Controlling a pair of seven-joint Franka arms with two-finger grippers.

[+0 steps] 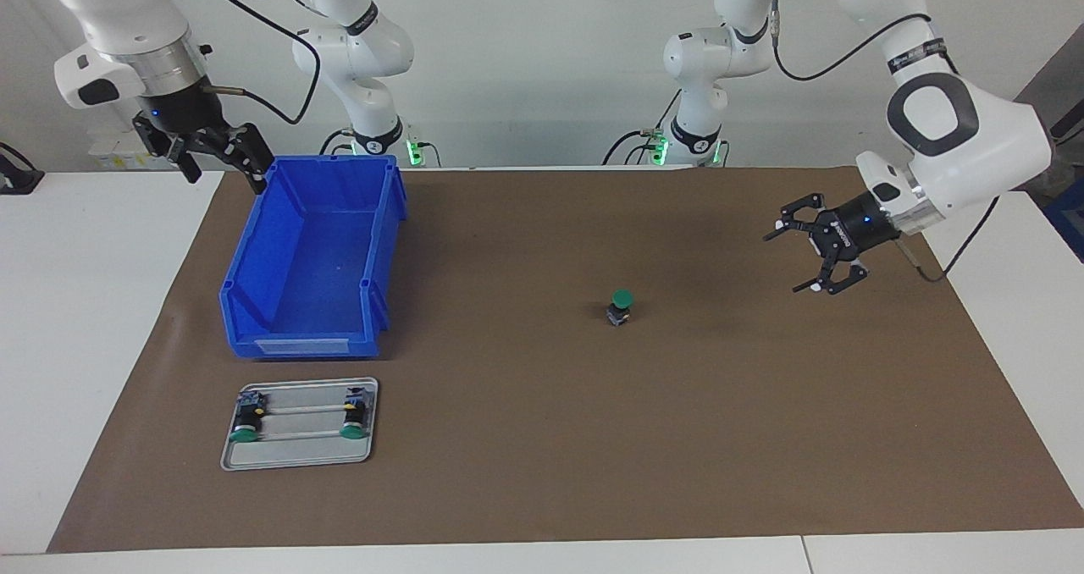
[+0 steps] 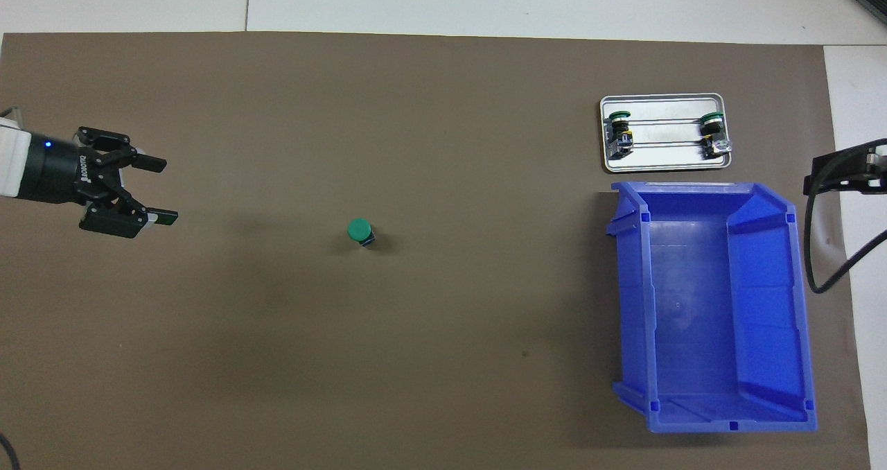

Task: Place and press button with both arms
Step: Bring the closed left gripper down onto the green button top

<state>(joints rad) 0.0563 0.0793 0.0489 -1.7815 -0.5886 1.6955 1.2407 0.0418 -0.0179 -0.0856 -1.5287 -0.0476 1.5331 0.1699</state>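
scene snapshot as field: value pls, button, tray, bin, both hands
button: upright on the brown mat, green cap up, mid-table, untouched
tray: metal tray with two more buttons lying in it
bin: blue bin, empty, between tray and robots
left hand: open, raised over the mat at its own end, holds nothing
right hand: open, waits beside the bin's corner

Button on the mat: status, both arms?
Left end effector open, raised over the mat's left-arm end. Right end effector open, waiting by the blue bin. Button upright, cap up, free. Nothing near it.
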